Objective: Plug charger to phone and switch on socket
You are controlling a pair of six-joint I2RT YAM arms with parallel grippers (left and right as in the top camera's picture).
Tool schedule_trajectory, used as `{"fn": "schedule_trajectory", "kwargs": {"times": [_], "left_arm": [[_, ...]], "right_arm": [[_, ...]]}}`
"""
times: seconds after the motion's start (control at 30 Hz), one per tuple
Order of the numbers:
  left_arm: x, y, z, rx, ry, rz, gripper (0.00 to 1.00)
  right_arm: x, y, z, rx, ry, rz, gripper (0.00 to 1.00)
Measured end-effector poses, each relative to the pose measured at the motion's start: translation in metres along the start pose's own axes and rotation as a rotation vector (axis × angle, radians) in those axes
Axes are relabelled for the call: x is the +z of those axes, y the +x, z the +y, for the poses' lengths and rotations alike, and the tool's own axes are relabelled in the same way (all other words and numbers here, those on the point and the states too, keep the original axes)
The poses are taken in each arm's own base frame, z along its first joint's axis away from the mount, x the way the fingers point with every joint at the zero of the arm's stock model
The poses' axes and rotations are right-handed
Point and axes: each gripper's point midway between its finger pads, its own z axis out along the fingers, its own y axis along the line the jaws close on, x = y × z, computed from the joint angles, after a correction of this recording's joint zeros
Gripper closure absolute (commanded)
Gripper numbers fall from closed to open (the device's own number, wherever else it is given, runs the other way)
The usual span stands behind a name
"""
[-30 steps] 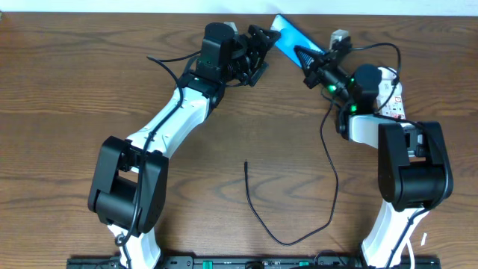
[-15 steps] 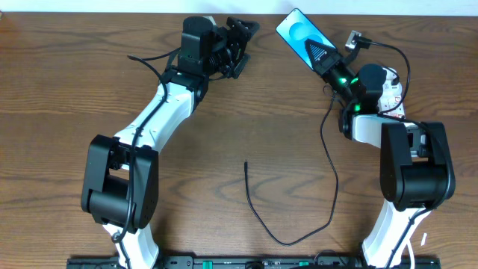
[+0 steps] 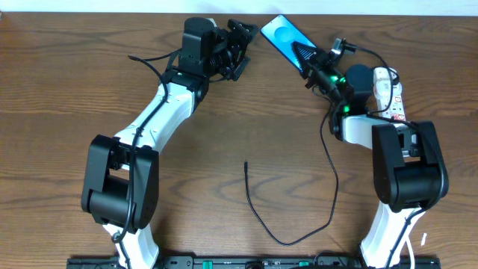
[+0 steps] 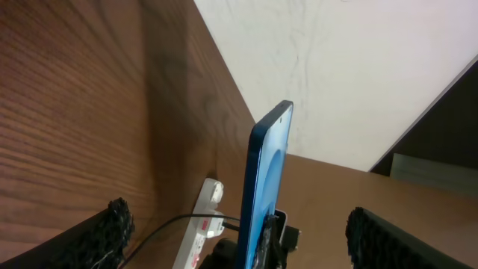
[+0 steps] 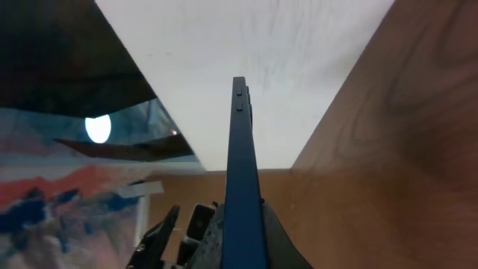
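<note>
The phone (image 3: 282, 36), blue screen up, is held tilted above the table's far edge, and my right gripper (image 3: 308, 57) is shut on its lower end. In the right wrist view the phone (image 5: 242, 164) stands edge-on, clamped in the right gripper (image 5: 243, 243). My left gripper (image 3: 249, 46) is open just left of the phone, not touching it. Seen from the left wrist, the phone (image 4: 265, 187) stands edge-on beyond the left gripper (image 4: 243, 243). The charger (image 3: 287, 240) lies loose on the table, its plug tip (image 3: 246, 163) free. The white socket (image 3: 389, 88) lies at the far right.
A white wall runs along the table's far edge (image 3: 112, 9). The socket (image 4: 200, 228) shows behind the phone in the left wrist view, with a dark cable running to it. Both arm bases stand at the near edge.
The left arm drew back to the left from the phone, then held still. The right gripper swung the phone right, then back left toward the left gripper.
</note>
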Motion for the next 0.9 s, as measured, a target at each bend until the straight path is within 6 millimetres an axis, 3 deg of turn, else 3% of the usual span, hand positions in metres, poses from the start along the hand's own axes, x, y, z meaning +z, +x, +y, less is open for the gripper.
{"fn": "schedule_trajectory", "kwargs": {"times": [0.53,0.9], "left_arm": [[0.0,0.0,0.0,0.048,-0.002,0.0,0.07],[0.0,-0.006,0.002,0.046,-0.012,-0.034,0.08]], "right_arm": [[0.017,0.047,0.0,0.293,0.009,0.105,0.98],[0.021,0.06,0.004,0.372,-0.002,0.133,0.98]]}}
